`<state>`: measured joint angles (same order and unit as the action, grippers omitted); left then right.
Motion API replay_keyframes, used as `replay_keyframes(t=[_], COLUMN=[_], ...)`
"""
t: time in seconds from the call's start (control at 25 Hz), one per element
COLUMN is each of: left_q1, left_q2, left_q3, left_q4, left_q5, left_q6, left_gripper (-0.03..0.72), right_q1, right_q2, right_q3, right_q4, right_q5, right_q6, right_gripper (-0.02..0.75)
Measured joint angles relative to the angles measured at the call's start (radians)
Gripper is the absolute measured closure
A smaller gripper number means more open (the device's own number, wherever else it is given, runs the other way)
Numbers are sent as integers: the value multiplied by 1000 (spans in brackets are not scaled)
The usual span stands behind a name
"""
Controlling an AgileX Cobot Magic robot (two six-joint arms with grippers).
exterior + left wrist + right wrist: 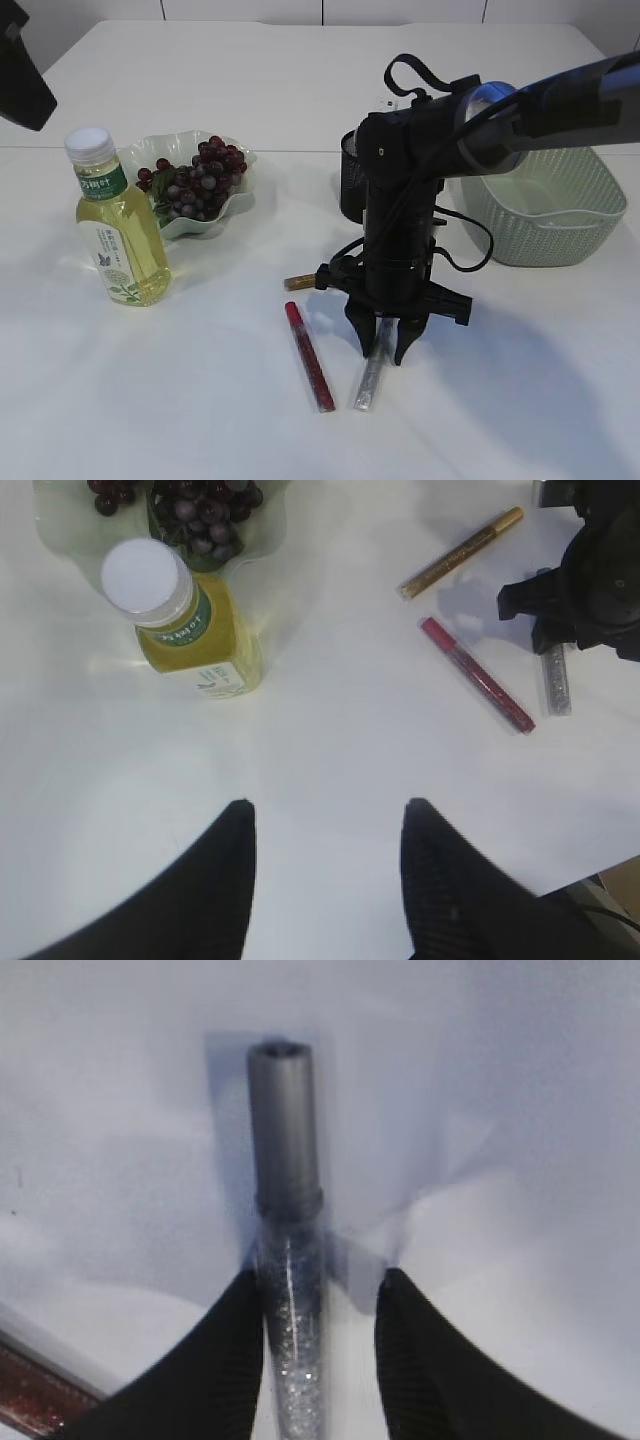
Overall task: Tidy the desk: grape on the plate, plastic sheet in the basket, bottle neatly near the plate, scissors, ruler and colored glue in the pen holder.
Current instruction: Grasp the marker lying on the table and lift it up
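Note:
My right gripper points straight down at the table and straddles a silver glitter glue tube. Its jaws are open: the left finger rests against the tube and a gap remains at the right finger. The same tube lies beside a red glue tube; a gold glue tube lies behind them. The grape bunch sits on the pale plate, and the yellow bottle stands upright just in front. My left gripper hovers open and empty. Scissors, ruler and plastic sheet are out of view.
A green woven basket stands at the right. A black mesh pen holder is partly hidden behind the right arm. The left arm shows only as a dark shape at the top left corner.

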<state>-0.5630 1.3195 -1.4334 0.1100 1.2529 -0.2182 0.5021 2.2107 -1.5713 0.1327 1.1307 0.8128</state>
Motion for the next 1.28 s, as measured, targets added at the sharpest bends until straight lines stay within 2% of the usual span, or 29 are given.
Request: replay_keyframes(t=[0.16, 0.52, 0.84, 1.28], left_q1=[0, 0, 0, 0], left_q2=[0, 0, 0, 0], left_q3=[0, 0, 0, 0], left_q4=[0, 0, 0, 1], left_q5=[0, 0, 0, 0], left_q6=[0, 0, 0, 0], left_gripper=[339, 339, 351, 356], right_q1=[0, 0, 0, 0], right_q2=[0, 0, 0, 2], right_q3=[0, 0, -2, -52], right_q4=[0, -10, -29, -18], right_q5=[0, 0, 0, 64], right_q6=[-2, -69, -122, -582], right_gripper=[525, 612, 624, 626])
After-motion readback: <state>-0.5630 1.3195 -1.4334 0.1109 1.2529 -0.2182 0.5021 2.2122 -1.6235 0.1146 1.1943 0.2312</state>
